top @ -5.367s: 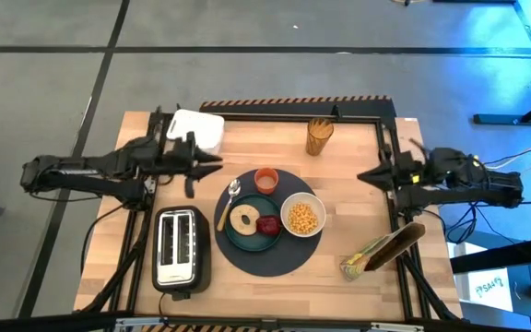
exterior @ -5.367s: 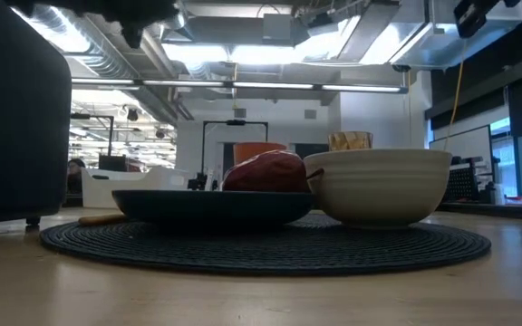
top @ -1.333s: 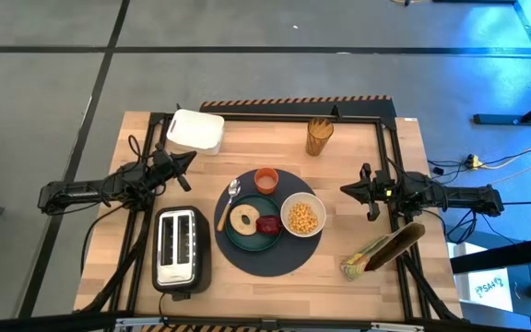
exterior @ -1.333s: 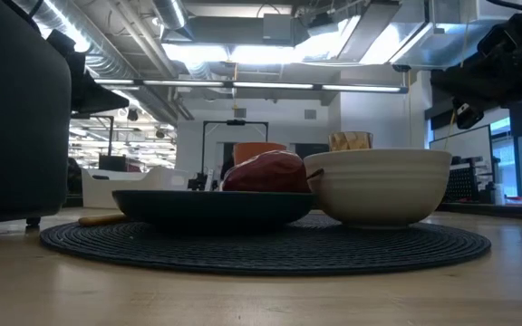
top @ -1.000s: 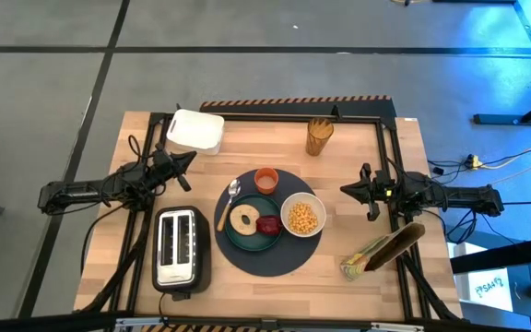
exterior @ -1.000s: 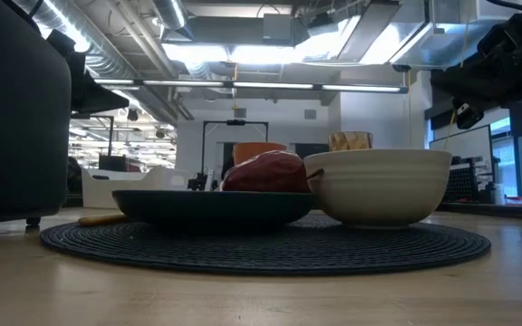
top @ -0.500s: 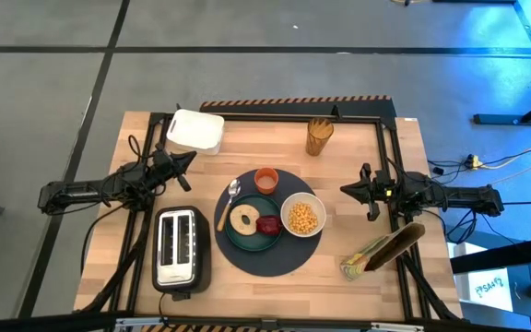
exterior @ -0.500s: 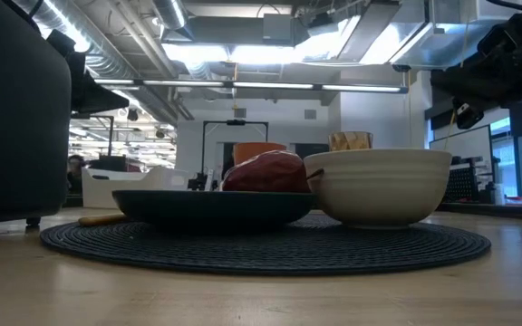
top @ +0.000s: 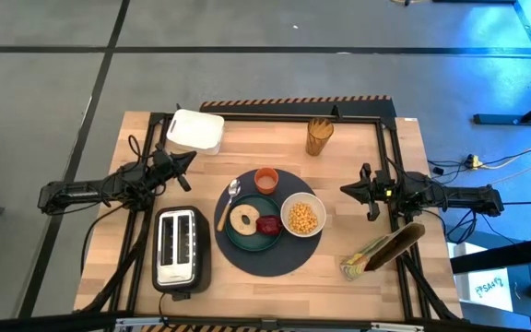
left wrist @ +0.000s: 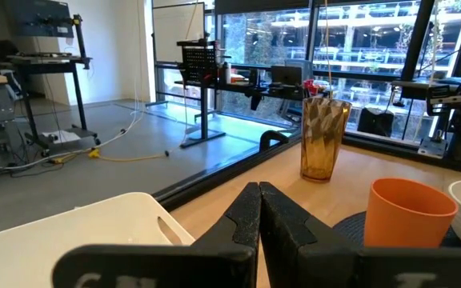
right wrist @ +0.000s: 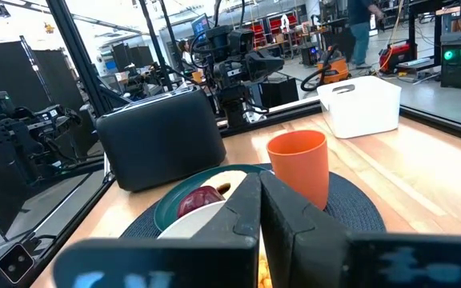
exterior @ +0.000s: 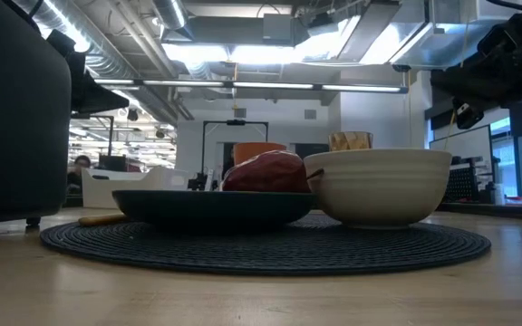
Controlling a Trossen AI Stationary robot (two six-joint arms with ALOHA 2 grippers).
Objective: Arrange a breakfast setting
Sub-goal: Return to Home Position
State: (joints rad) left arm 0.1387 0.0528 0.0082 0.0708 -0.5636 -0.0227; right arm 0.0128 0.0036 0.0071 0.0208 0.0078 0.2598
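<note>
Both pincers have come down lower since the earliest frame, and over the last second nothing has shifted. The left pincer point(top: 188, 158) sits at the left edge of the surface point(top: 358, 138), between the white bin point(top: 195, 130) and the toaster point(top: 181, 249); the left wrist view shows its two fingers pressed flat together, holding nothing. The right pincer point(top: 345, 189) sits near the right edge, pointing inward toward the setting; its fingers are likewise closed on nothing.

The round dark-grey mat point(top: 270, 256) lies at the middle of the surface, just right of the toaster. The teal plate point(top: 240, 242) rests on the mat's left-centre. It carries the bagel point(top: 243, 219) on its left part and the dark red fruit point(top: 267, 224) just beside it on the right; whether the two touch I cannot tell.

The white bowl point(top: 302, 195), filled with small yellow pieces, stands on the mat just right of the plate, rim close against rim. The orange cup point(top: 265, 179) stands upright on the mat's far part, just beyond the plate. The spoon point(top: 227, 205) lies along the mat's left margin beside the plate, its bowl end toward the cup and its handle slanting out over the mat's edge.

In the low view the fruit rises above the plate's rim, and the bowl stands beside it. An amber glass point(top: 319, 136) stands well apart near the far edge.
</note>
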